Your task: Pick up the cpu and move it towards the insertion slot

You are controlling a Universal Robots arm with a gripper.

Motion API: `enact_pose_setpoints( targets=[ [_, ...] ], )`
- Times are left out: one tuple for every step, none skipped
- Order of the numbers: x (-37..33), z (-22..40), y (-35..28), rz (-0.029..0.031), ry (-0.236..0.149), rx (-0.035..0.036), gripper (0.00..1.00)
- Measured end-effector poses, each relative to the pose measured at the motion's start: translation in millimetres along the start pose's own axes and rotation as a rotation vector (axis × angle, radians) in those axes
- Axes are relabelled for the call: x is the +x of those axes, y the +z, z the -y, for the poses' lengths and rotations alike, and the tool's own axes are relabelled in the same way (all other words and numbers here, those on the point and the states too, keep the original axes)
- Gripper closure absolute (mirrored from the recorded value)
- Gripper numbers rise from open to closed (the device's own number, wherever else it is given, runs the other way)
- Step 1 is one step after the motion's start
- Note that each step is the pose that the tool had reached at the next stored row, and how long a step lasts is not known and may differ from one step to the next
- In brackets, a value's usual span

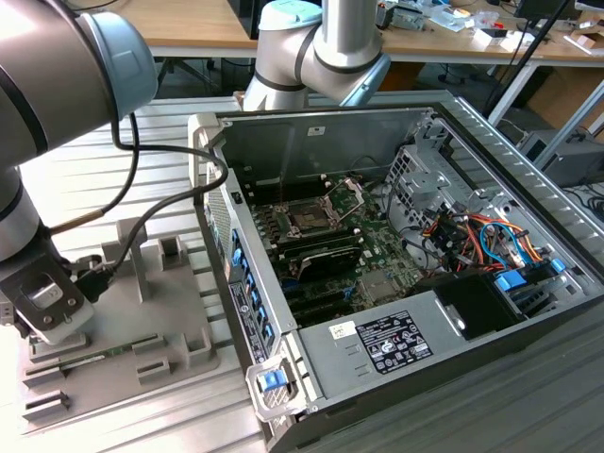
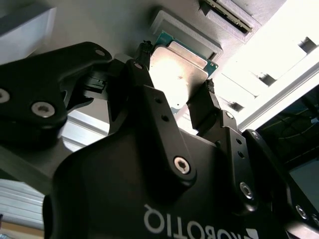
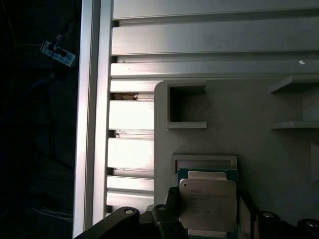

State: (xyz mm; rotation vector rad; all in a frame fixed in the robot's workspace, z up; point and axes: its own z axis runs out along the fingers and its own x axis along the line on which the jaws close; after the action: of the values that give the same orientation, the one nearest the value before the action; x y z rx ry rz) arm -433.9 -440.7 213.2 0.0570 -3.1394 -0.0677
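Silvery chip (image 3: 207,204) sits in our claw (image 2: 177,68), closed on its edges, at the tray (image 3: 209,114); we judge pickup underway, needing a level lift.

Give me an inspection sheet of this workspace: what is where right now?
surface: slatted metal table carrying a grey tray and an open computer case.
job's things: the cpu at a tray pocket; the insertion slot on the board inside the case.
clutter: small parts on the far bench.
grippers: the gripper low over the tray, closed on the cpu's edges.
cables: black cable looping from the arm; coloured wires in the case.
surroundings: wooden benches behind.
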Motion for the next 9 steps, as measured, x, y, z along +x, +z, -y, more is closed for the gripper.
enact_pose_setpoints(
  targets=[
    [0.0, 0.0, -0.3, -0.0001, 0.0, 0.0, 0.45],
    [0.0, 0.0, -0.7, -0.0001, 0.0, 0.0, 0.45],
    [0.0, 0.0, -1.0, -0.0001, 0.0, 0.0, 0.45],
    [0.0, -0.1, -1.3, 0.0, 0.0, 0.0, 0.45],
    [0.0, -0.1, -1.8, -0.0001, 0.0, 0.0, 0.45],
    [0.0, -0.1, -2.1, -0.0001, 0.0, 0.0, 0.45],
    [0.0, -0.1, -2.4, -0.0001, 0.0, 0.0, 0.45],
    [0.0, -0.1, -2.6, 0.0, 0.0, 0.0, 0.45],
    [0.0, -0.1, -2.8, 0.0, 0.0, 0.0, 0.45]
  ],
)
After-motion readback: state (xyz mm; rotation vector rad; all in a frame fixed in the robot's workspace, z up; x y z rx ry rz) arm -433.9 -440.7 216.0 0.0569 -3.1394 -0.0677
